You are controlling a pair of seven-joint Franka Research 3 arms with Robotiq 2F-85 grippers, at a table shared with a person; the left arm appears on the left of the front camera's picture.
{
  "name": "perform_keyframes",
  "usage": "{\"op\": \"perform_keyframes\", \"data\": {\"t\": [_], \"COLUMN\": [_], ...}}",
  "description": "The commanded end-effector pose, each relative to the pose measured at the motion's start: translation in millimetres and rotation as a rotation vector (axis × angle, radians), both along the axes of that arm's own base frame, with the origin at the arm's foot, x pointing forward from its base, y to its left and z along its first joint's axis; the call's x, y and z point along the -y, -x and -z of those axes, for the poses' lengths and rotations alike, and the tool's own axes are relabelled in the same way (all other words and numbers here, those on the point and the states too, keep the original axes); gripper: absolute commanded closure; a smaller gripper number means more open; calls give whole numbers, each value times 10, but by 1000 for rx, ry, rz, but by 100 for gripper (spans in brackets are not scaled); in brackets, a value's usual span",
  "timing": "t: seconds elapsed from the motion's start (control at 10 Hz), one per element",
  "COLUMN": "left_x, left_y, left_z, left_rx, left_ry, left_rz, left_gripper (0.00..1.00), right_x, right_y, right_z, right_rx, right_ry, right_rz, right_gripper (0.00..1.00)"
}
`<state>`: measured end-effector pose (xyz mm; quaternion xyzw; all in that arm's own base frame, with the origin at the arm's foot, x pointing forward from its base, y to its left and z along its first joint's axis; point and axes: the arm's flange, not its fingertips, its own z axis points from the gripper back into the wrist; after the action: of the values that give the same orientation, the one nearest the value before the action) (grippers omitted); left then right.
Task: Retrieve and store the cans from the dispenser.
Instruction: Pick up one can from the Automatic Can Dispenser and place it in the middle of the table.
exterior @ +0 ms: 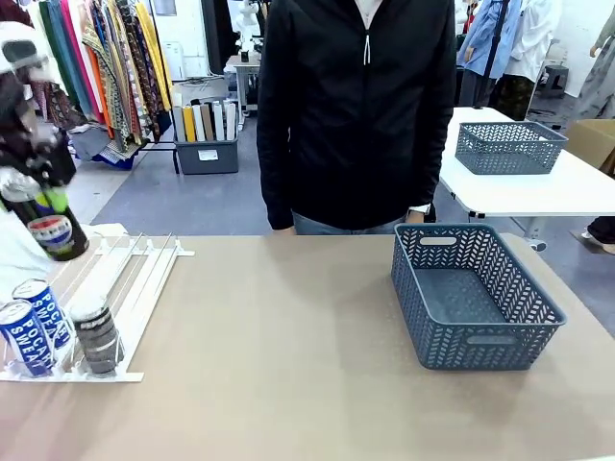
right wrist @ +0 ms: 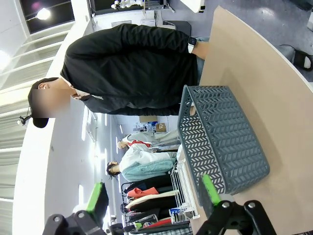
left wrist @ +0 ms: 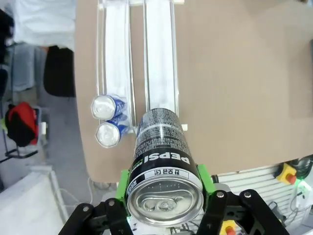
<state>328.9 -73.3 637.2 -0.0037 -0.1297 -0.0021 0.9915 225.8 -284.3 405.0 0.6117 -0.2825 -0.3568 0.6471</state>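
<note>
left gripper (left wrist: 164, 190) pinching a black Pepsi can (left wrist: 161, 147) between its green pads, dispenser (left wrist: 159, 58) beyond those jaws, right gripper (right wrist: 152, 196) jaws spread, grey basket (right wrist: 220, 142) ahead of them

The left gripper (exterior: 36, 192) is a blurred smear, cut off by the front view's left edge. In the left wrist view the Pepsi can (left wrist: 164, 171) hides a dispenser (left wrist: 159, 63) lane's near end. The dark can (exterior: 94, 336) in the dispenser has an unreadable label.
</note>
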Motion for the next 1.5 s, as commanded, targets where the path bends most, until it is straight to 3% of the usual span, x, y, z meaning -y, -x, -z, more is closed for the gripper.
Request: {"op": "perform_keyframes", "data": {"t": [0.0, 0.1, 0.5, 0.7, 1.0, 1.3, 1.4], "left_x": [-156, 0, 0, 131, 1506, 2777, 3064], "left_y": [-1, 0, 0, -119, -731, -1088, -1203], "left_z": [-1, 0, 0, 133, 379, 1064, 1338], "left_rx": [19, 0, 0, -35, -24, -81, -79], "left_ry": [84, 0, 0, 1, 81, 100, 95], "left_rz": [-25, 0, 0, 13, 300, 539, 568], "left_gripper": [100, 100, 100, 100, 100, 100, 100], "right_x": [-12, -12, -12, -12, -12, -12, -12], "right_y": [23, 23, 23, 23, 23, 23, 23], "right_z": [-47, -47, -47, -47, -47, -47, -47], "right_rx": [0, 0, 0, 0, 0, 0, 0], "right_ry": [-2, -2, -2, -2, -2, -2, -2], "right_rz": [-4, -4, -4, -4, -4, -4, -4], "right_gripper": [0, 0, 0, 0, 0, 0, 0]}}
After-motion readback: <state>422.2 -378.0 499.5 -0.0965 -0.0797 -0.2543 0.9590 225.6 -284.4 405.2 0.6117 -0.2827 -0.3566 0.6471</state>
